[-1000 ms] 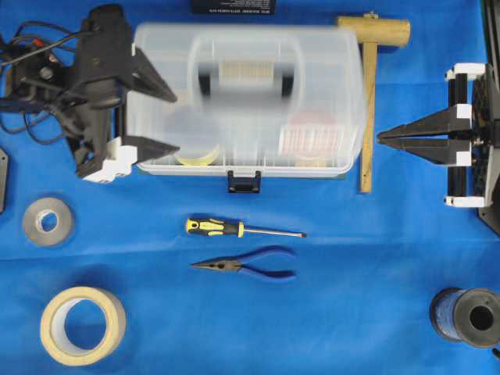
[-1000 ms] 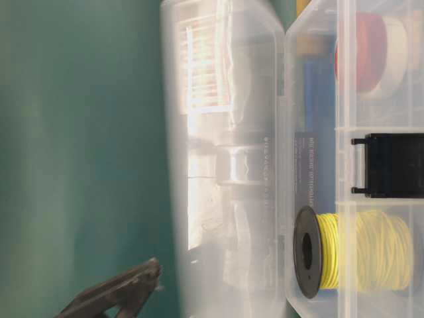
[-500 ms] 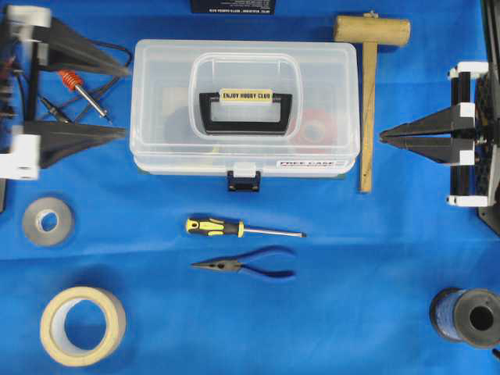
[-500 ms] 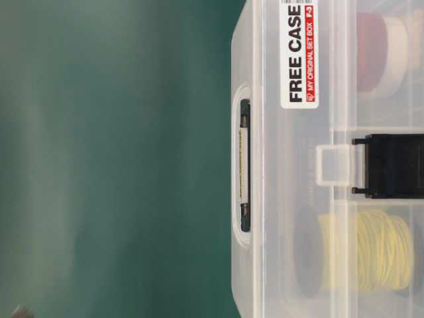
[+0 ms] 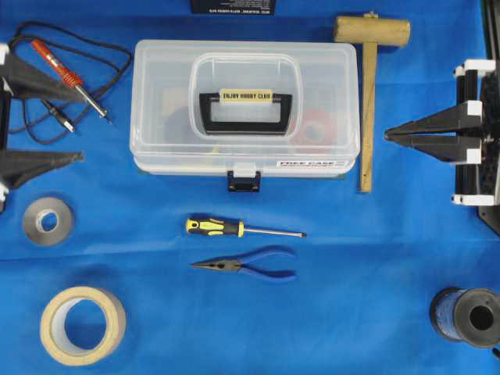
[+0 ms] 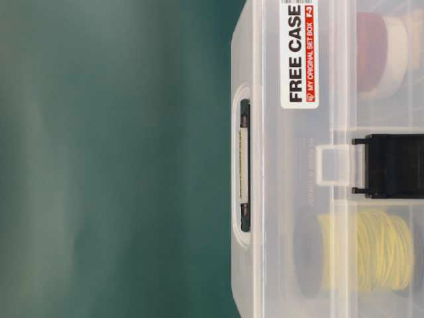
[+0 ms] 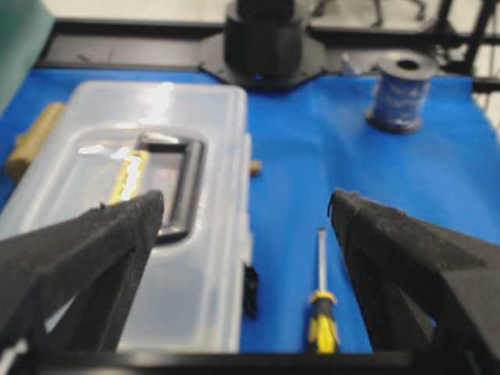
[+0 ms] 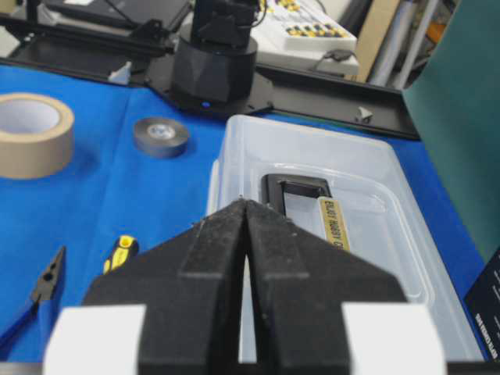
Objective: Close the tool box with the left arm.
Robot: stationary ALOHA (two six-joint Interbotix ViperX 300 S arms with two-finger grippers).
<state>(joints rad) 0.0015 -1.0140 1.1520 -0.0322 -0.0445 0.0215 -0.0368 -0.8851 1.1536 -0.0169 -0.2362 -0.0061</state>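
The clear tool box [image 5: 246, 105] stands at the back middle with its lid down. Its black handle [image 5: 244, 111] with the yellow label lies flat on top, and the black latch [image 5: 244, 181] hangs at the front. My left gripper [image 5: 72, 123] is open and empty at the far left, well clear of the box. In the left wrist view the gripper [image 7: 244, 205] frames the box [image 7: 156, 195]. My right gripper [image 5: 388, 137] is shut and empty, right of the box. Its tip [image 8: 245, 205] points at the box [image 8: 328, 226]. The table-level view shows the closed box [image 6: 278, 199].
A soldering iron [image 5: 69, 76] with its cable lies by the left gripper. Grey tape [image 5: 47, 221] and beige tape [image 5: 82, 324] lie front left. A screwdriver [image 5: 234, 229] and pliers [image 5: 250, 267] lie before the box. A wooden mallet [image 5: 367, 86] lies to its right, and a blue wire spool [image 5: 467, 316] stands front right.
The lid swung down and now rests shut on the box. My left gripper drew back from the box's left end to the far left edge. The right gripper barely moved.
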